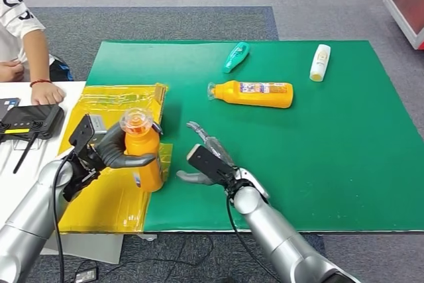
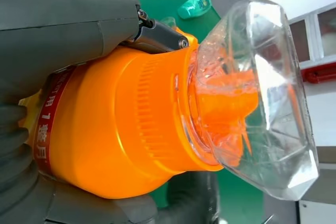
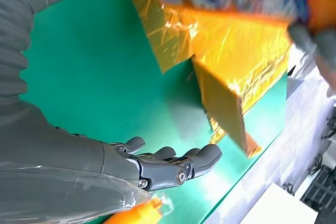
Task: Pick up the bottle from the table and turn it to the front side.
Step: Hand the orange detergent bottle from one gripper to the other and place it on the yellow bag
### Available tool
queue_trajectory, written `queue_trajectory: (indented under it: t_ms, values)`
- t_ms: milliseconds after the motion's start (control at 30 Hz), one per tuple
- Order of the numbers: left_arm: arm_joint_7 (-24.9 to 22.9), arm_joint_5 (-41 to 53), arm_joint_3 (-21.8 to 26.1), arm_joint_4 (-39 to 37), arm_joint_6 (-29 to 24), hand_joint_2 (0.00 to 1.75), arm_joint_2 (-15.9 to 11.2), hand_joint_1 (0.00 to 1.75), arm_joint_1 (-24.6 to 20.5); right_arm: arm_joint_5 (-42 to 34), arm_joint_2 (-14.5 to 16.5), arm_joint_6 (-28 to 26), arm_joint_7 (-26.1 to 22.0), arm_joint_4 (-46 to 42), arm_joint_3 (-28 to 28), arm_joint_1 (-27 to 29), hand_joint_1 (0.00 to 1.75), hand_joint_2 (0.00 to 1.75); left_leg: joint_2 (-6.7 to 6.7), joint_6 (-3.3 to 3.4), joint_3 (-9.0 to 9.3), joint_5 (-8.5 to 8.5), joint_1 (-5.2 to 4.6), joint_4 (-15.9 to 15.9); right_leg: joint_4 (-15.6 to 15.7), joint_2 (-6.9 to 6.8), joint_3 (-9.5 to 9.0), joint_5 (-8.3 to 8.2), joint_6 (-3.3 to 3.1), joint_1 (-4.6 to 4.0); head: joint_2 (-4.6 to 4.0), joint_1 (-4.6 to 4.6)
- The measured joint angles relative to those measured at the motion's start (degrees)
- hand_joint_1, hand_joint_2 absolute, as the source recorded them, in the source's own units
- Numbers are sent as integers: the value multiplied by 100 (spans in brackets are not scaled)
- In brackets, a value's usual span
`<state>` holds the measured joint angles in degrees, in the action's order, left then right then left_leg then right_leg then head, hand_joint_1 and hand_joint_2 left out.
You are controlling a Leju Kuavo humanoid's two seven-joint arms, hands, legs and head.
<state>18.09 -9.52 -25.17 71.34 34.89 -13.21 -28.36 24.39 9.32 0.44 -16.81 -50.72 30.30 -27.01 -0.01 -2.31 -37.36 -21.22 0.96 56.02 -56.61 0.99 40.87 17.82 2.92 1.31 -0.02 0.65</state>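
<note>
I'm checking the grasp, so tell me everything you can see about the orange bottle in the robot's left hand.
The orange bottle is glossy orange plastic with a clear faceted cap over an orange nozzle, a ribbed shoulder and a red label band with white characters. It stands upright, held above the yellow sheet near the edge of the green mat. The left hand grips it around the body, thumb and fingers wrapped on it. The right hand lies open beside it, not touching.
</note>
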Motion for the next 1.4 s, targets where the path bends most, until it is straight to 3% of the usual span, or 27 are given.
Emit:
queue_trajectory:
  t_ms: [500, 800, 967, 1200, 1400]
  values:
    - [-29, 363, 4, 415, -187, 175, -310, 175, 263, -452, -456, 161, -100, -942, -1152, 285, 0, 175, 2, 4, 4, -5, -1, 0, 1, 2, -2, 1, 0, 1, 0, 0]
    - [-307, 1279, -38, 461, -450, 175, -988, 175, -291, -483, -549, 290, -103, -1215, -1506, 450, 0, 175, 12, -6, 6, 2, 3, 0, 1, 12, 4, -4, -8, -5, 1, -1]
    - [-513, 1311, -107, 456, -246, 175, -1358, 175, -785, -468, -556, 317, -114, -1216, -1543, 470, 0, 175, 11, -7, 4, 4, 3, 0, 1, 11, 3, -7, -8, -4, 0, -1]
    - [-484, 1086, -273, 425, -58, 175, -1473, 175, -979, -437, -555, 368, -117, -1204, -1541, 440, 0, 175, 11, -7, -2, 4, 2, 0, 1, 11, 5, -8, -7, -3, 0, -1]
    - [-54, 8, -528, 332, 887, 175, -1708, 175, -982, -468, -515, 461, -134, -1094, -1423, 299, 0, 175, 12, -8, -4, 4, 4, 0, 0, 11, 9, -7, -8, -4, 0, -1]
